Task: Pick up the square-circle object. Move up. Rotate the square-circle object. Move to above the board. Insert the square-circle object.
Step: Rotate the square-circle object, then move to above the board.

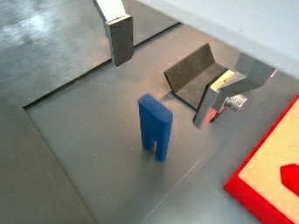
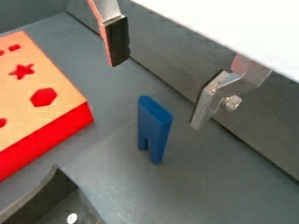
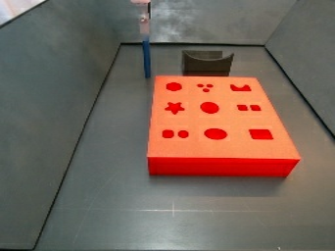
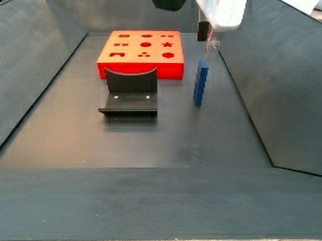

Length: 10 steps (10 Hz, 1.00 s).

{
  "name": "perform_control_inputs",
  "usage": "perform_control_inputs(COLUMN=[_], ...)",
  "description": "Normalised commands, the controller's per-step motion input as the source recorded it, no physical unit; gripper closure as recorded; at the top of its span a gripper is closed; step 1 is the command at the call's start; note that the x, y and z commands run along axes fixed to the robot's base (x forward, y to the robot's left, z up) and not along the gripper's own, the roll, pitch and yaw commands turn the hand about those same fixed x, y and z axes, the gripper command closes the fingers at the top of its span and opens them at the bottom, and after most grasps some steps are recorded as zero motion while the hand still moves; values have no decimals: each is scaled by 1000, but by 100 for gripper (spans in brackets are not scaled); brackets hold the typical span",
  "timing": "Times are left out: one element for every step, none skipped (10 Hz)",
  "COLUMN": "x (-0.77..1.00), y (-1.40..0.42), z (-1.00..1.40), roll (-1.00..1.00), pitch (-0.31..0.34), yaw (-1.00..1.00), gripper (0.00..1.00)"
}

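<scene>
Square-circle object (image 2: 152, 129) standing upright on the floor (image 4: 138, 151), below the hand (image 2: 162, 70), between and under its spread fingers (image 2: 115, 40), untouched by either. In a side view, peg (image 4: 199, 82) just beside the board (image 4: 143, 55) and right of the fixture (image 4: 130, 93). In a side view, fixture (image 3: 207, 63) behind the board (image 3: 216, 127), peg (image 3: 147, 59) off its far left corner.

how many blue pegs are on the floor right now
1. The square-circle object stands upright on the grey floor, beside the board and near the fixture. The gripper hovers above it, fingers open and apart from it. None other shows.
</scene>
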Motion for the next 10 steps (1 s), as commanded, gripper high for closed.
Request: perform_control_inputs(x=[5,16,17,17,16,20,23,30,0,72], y=[0,1,6,9,9,10,9,10,0,-28], z=[-1000,-1000,-1000,-833,-733,-481,-383,-196,0,1000], roll=[-8,-10,-15,-21,-25,-35,-39,-46,-51,-128], pitch=[3,-21,-30,-39,-40,-42,-40,-38,-30,139], yaw=[-119,-84,-70,-59,-57,-50,-48,-44,-40,106], gripper=[0,0,0,0,0,0,0,0,100,100])
